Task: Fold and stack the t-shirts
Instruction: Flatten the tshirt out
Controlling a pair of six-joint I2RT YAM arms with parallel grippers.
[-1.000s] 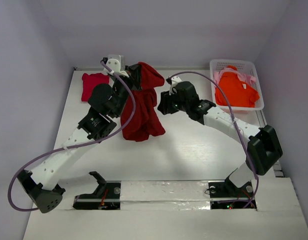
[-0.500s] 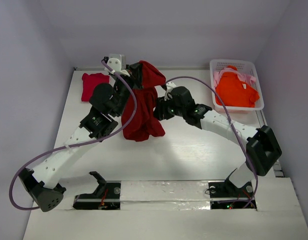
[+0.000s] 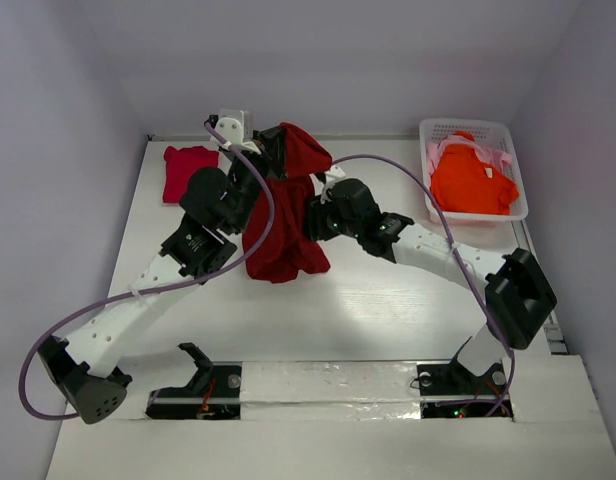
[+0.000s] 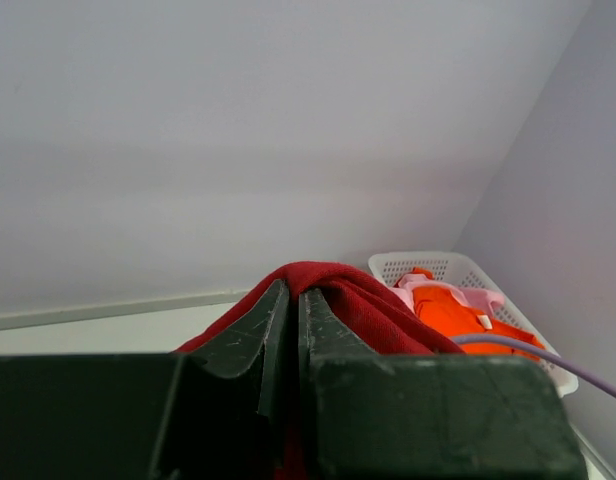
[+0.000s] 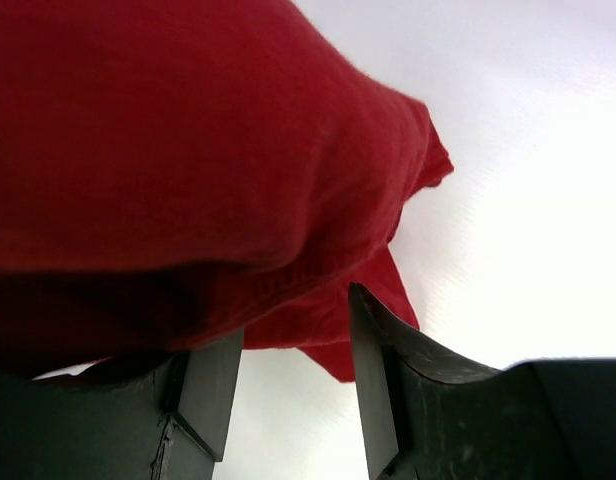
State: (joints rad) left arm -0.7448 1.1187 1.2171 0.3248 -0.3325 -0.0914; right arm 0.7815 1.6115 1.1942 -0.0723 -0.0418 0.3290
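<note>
No readable text, brand, number or sign in any view. White mark on left arm joint housing (image 3: pixel 193 241): illegible.

Bench (image 3: pixel 388 300) centre is blocked: dark red shirt (image 3: pixel 283 215) hangs bunched from the left pincer (image 3: pixel 271 150), which is clamped on its top. Can't tell if the lower folds touch the bench. Right pincer (image 3: pixel 315 218) sits hard against the shirt's right side, jaws apart, hem just over the fingertips (image 5: pixel 373 335). Bare bench shows through the gap. Left arm (image 3: pixel 148 290) slants across near-left, right arm (image 3: pixel 438 250) across near-right. Open room: front middle between the arms, plus the strip between shirt and basket (image 3: pixel 466 125). Crimson-pink shirt (image 3: pixel 188 170) takes the far-left corner. Basket is full: orange shirt (image 3: pixel 473 180), pale pink shirt (image 3: pixel 501 157). Walls close in on three sides.
</note>
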